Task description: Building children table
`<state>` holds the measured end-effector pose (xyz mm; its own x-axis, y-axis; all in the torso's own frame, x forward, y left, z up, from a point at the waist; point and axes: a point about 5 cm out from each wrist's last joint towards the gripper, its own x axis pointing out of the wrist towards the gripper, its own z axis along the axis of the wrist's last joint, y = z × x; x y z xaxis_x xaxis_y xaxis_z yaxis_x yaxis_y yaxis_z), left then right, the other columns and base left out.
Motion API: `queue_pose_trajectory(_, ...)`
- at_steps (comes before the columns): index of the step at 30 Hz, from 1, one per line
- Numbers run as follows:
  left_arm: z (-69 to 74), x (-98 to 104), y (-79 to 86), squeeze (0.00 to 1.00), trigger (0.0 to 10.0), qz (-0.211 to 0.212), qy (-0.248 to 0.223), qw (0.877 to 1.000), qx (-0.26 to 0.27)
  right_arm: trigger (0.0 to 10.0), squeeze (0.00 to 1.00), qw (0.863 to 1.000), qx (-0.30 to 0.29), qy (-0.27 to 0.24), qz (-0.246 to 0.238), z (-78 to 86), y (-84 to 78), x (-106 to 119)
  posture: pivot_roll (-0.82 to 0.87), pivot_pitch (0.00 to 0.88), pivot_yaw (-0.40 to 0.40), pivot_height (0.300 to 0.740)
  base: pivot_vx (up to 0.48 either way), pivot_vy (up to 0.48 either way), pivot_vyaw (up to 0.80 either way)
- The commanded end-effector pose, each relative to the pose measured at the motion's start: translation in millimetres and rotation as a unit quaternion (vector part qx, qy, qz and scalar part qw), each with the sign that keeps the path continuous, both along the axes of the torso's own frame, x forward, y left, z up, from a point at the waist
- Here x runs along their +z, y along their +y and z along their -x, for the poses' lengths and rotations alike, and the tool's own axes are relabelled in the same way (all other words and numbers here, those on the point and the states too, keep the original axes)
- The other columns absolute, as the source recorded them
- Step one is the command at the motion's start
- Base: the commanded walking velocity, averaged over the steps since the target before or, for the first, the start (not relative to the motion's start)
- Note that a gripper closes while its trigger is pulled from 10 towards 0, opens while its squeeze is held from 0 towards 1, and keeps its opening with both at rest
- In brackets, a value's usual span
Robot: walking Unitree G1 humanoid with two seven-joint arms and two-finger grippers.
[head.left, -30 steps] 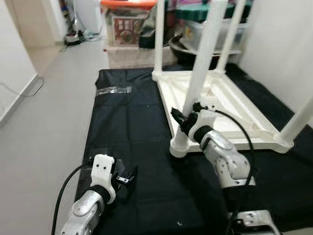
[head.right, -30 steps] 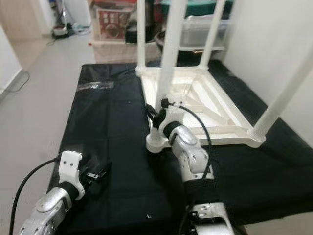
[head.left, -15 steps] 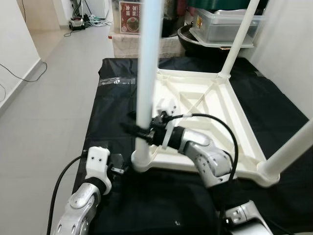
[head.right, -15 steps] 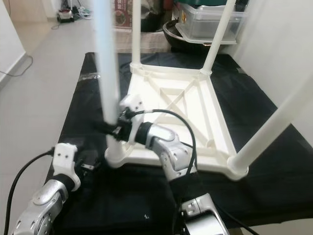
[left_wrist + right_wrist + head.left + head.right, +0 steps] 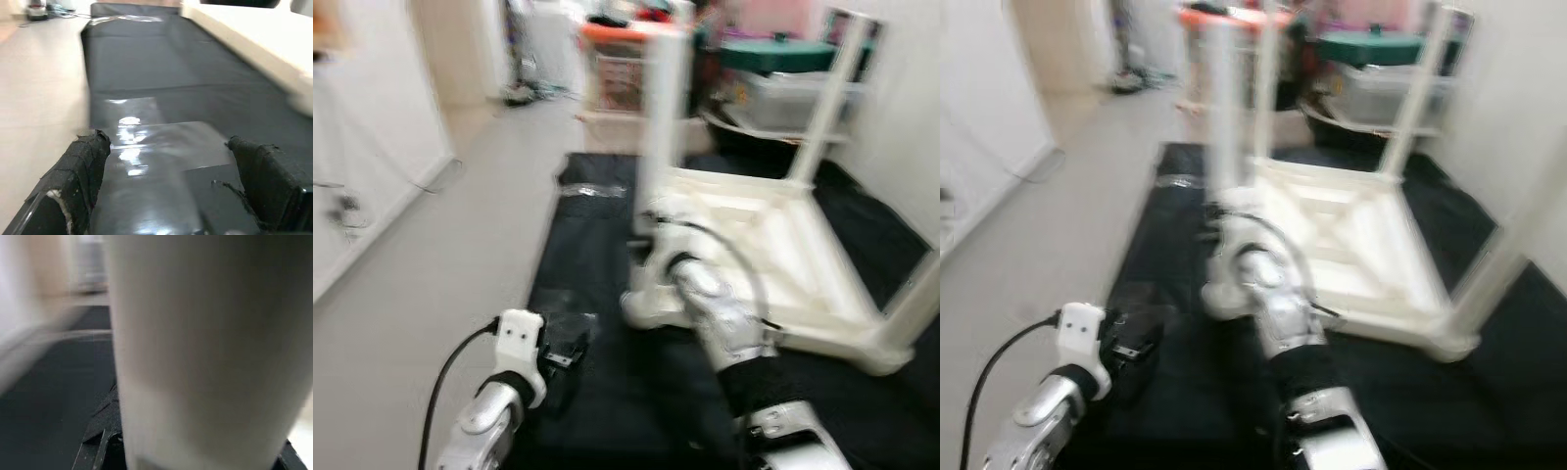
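Jaws of left gripper (image 5: 166,191) spread wide, empty, on black mat (image 5: 597,255); right gripper (image 5: 651,230) jaws closed round near leg (image 5: 658,147) of upturned white table (image 5: 773,235) on the mat, frames blurred

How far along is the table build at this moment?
Done: the white table lies upside down on the black mat with legs standing up from its corners. In hand: the right hand is at the near-left leg, apparently clamped around it. Left: flipping it upright. The left hand rests open on the mat.
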<state>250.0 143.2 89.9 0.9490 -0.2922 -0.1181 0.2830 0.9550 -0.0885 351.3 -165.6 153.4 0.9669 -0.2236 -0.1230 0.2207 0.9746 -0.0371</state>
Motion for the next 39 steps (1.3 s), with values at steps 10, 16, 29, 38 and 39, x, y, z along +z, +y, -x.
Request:
queue_pose_trajectory(10, -0.6, -6.3, 0.6, 0.00, 10.0, -0.003, 0.010, 1.000, -0.005, 10.0, 0.89, 0.990, 0.135, 0.021, -0.035, 19.9, 26.1, -9.1, 0.00, 0.000, -0.040, 0.740, 0.000, 0.000, 0.00)
queue_pose_trajectory(16, -1.5, -5.2, 2.4, 0.00, 10.0, -0.004, 0.007, 1.000, -0.004, 10.0, 0.00, 0.938, 0.316, -0.075, -0.117, 13.2, 60.8, 39.7, 0.01, 0.000, -0.042, 0.740, 0.000, 0.000, 0.00)
queue_pose_trajectory(29, -3.9, 0.4, 3.8, 0.00, 10.0, -0.005, -0.005, 1.000, 0.001, 10.0, 0.00, 0.678, 0.727, -0.093, -0.052, 65.7, 121.1, 52.8, 0.05, 0.000, -0.073, 0.740, 0.000, 0.000, 0.00)
queue_pose_trajectory(38, -1.3, 0.1, 4.3, 0.00, 10.0, -0.005, -0.002, 1.000, 0.002, 0.0, 0.00, 0.853, 0.518, -0.044, -0.037, 26.1, 111.5, 28.6, 0.03, 0.000, -0.061, 0.740, 0.000, 0.000, 0.00)
queue_pose_trajectory(39, -1.3, 0.1, 4.3, 0.00, 10.0, -0.005, -0.002, 1.000, 0.002, 0.0, 0.00, 0.853, 0.518, -0.044, -0.037, 26.1, 111.5, 28.6, 0.03, 0.000, -0.061, 0.740, 0.000, 0.000, 0.00)
